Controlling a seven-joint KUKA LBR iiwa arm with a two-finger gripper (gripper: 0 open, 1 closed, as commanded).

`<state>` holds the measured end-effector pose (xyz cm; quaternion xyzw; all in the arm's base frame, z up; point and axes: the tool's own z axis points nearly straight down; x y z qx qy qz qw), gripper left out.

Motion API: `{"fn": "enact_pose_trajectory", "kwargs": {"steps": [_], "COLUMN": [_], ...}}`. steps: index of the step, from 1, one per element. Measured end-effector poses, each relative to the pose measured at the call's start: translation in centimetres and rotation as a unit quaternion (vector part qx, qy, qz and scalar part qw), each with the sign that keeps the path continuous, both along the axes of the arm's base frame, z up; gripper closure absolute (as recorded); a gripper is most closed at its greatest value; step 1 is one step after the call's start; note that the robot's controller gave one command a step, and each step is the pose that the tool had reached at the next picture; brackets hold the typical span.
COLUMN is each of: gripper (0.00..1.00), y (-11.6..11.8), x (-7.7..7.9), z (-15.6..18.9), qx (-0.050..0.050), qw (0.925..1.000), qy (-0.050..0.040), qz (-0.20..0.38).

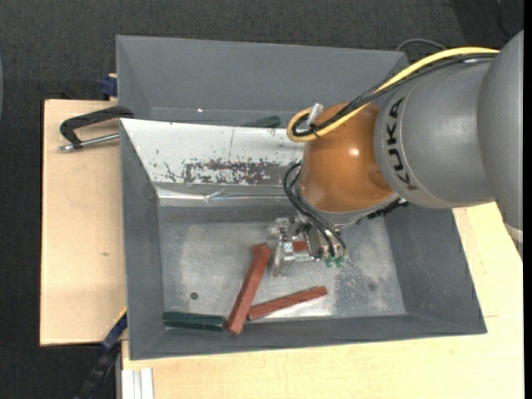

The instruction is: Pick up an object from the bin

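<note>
My gripper (287, 252) hangs low over the middle of the bin floor, under the orange cover. Its metal tip sits right beside the upper end of a long reddish-brown stick (249, 289) that lies slanted toward the front wall. A second reddish-brown stick (287, 303) lies flatter to the right of the first, its left end close to the first stick's lower part. A dark green stick (194, 322) lies along the front wall at the left.
The arm and its orange cover with cables fill the bin's right rear. A small dark speck (194, 297) lies on the floor left of the sticks. The bin's back wall slopes steeply.
</note>
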<state>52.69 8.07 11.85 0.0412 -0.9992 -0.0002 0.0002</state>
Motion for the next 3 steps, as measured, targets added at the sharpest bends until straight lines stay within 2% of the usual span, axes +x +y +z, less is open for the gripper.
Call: {"fn": "enact_pose_trajectory", "kwargs": {"steps": [1,2,3], "gripper": [1.0,1.0,1.0], "y": [-0.7,-2.4,0.7], "x": [-0.3,-0.9,-1.4], "z": [2.7,6.5,8.6], "qx": [0.001,0.0,0.001], "qw": [1.0,0.9991,0.9983], "qy": [0.0,-0.001,-0.0032], "qz": [-0.008,-0.042,-0.059]}}
